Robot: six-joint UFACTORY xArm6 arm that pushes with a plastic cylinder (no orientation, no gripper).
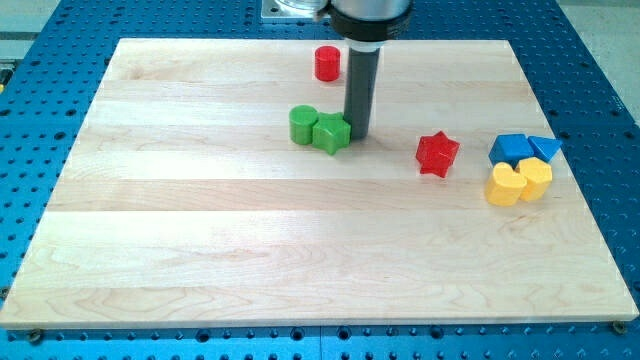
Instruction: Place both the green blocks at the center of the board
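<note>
Rod end, my tip (358, 135), stands on the wooden board (200, 250), touching or just beside the green star-shaped block (331, 132) on that block's right in the view; it grips nothing, only presses alongside. Left of my tip, past the star, the green cylinder (303, 125) touches the star. Both are bright green, glossy and low. Above my tip, toward the view's top, stands a red cylinder (327, 63). Right of my tip lies a red star (437, 154); farther right, two blue blocks (524, 148) sit above two yellow blocks (519, 182).
</note>
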